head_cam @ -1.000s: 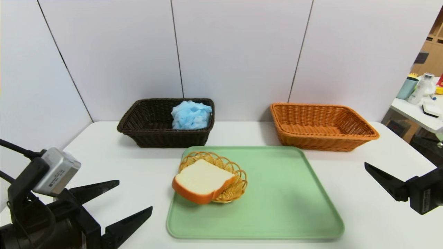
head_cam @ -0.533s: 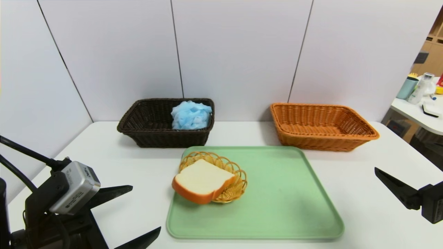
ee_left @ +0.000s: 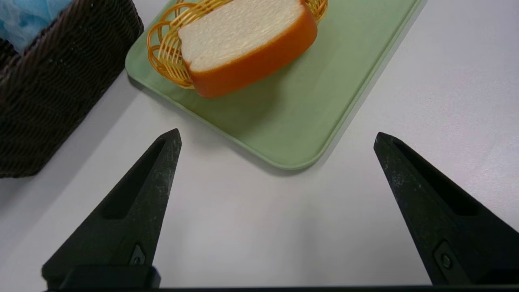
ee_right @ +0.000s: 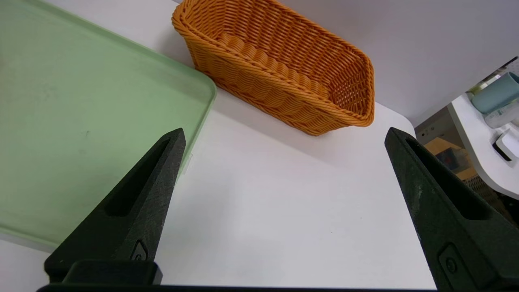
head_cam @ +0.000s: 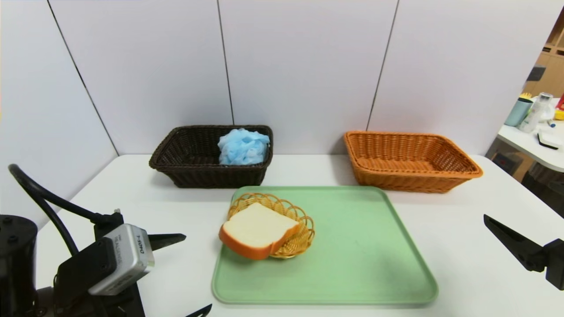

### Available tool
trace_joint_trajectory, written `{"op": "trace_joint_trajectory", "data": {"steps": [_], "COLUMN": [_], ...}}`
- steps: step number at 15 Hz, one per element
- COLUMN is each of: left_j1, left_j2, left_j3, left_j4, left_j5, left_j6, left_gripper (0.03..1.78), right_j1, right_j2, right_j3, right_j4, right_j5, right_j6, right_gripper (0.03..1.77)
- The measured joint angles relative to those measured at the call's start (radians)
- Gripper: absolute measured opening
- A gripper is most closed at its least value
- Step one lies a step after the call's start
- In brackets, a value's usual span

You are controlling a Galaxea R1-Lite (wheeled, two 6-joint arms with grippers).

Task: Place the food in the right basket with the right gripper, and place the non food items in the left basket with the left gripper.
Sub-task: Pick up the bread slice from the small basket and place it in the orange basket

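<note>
A slice of bread [head_cam: 259, 231] with an orange crust lies across a small yellow wicker dish [head_cam: 306, 221] at the left of the green tray [head_cam: 361, 264]. A blue puff [head_cam: 243, 146] sits in the dark brown left basket [head_cam: 194, 165]. The orange right basket [head_cam: 410, 160] holds nothing I can see. My left gripper [ee_left: 277, 135] is open over bare table off the tray's near left corner, apart from the bread [ee_left: 247, 44]. My right gripper [ee_right: 284, 134] is open over the table right of the tray [ee_right: 81, 121], short of the orange basket [ee_right: 284, 69].
Grey wall panels stand right behind both baskets. A side table [head_cam: 533, 145] with bottles and a cup stands beyond the table's right edge. In the head view only one right finger [head_cam: 506, 240] shows at the frame's edge.
The left arm has shifted slightly right, toward the tray, its fingers sinking lower in the head view. The right gripper has slid back to the right. Both stay open.
</note>
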Motion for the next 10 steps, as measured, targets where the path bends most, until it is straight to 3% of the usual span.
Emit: {"op": "trace_joint_trajectory", "data": {"steps": [10], "left_j1": [-0.036], "left_j2": [0.097], "left_j3": [-0.156], "left_j4": [0.066], "left_j5": [0.008], "left_j6": [0.091], "left_gripper": [1.69], "right_j1": [0.011], "right_j2": [-0.029], "right_j3": [0.012], "right_j4": [-0.001], "right_j5": [0.003], "right_j6": [0.018], "right_gripper": [1.69]}}
